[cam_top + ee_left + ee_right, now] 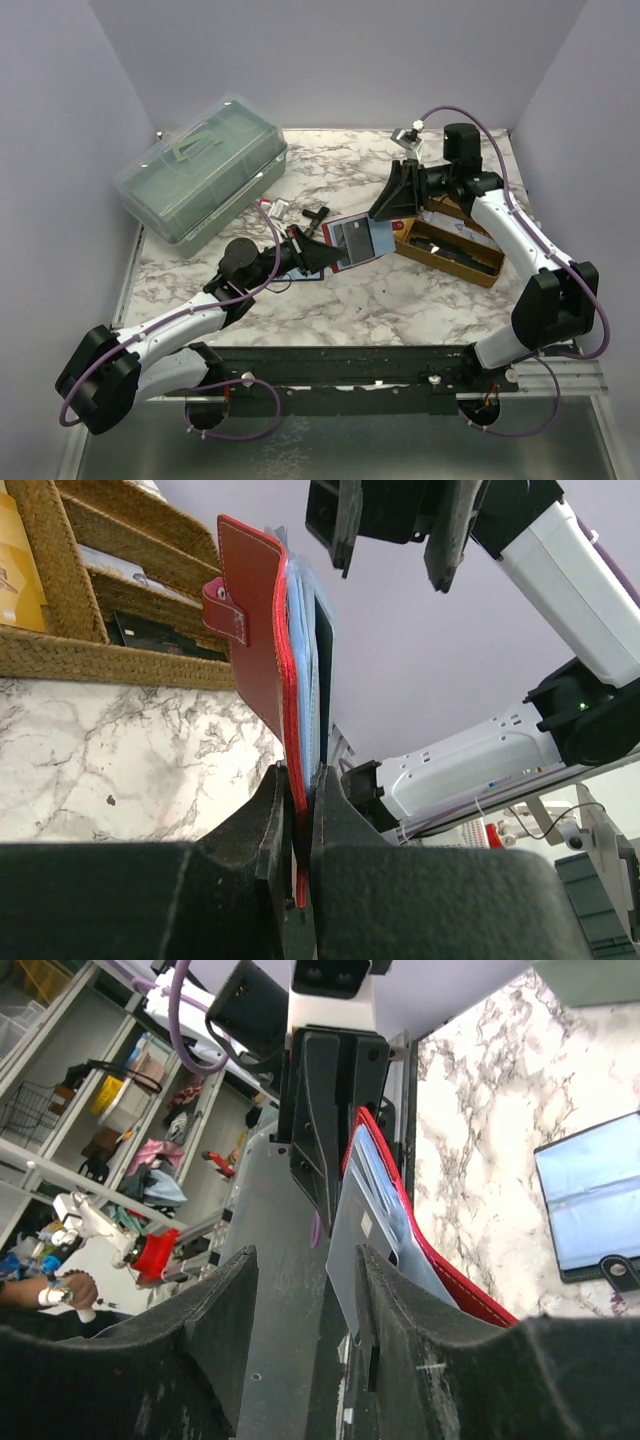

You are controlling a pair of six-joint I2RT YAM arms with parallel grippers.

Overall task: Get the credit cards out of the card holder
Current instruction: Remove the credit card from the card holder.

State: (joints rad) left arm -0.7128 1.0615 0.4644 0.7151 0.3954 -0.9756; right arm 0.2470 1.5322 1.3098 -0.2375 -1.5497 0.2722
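My left gripper (318,255) is shut on the lower edge of a red card holder (358,240) and holds it up above the table. In the left wrist view the holder (260,640) stands upright between my fingers (270,820), with light blue pockets inside. My right gripper (385,210) is open at the holder's far end. In the right wrist view a grey card (352,1240) sticks out of the red holder (445,1265) and lies between my open fingers (395,1300), close to the right one.
A wicker tray (450,248) with dark items lies under the right arm. A clear green plastic box (205,170) stands at the back left. Small objects (282,210) lie behind the left gripper. A second open black wallet (590,1200) lies flat on the marble.
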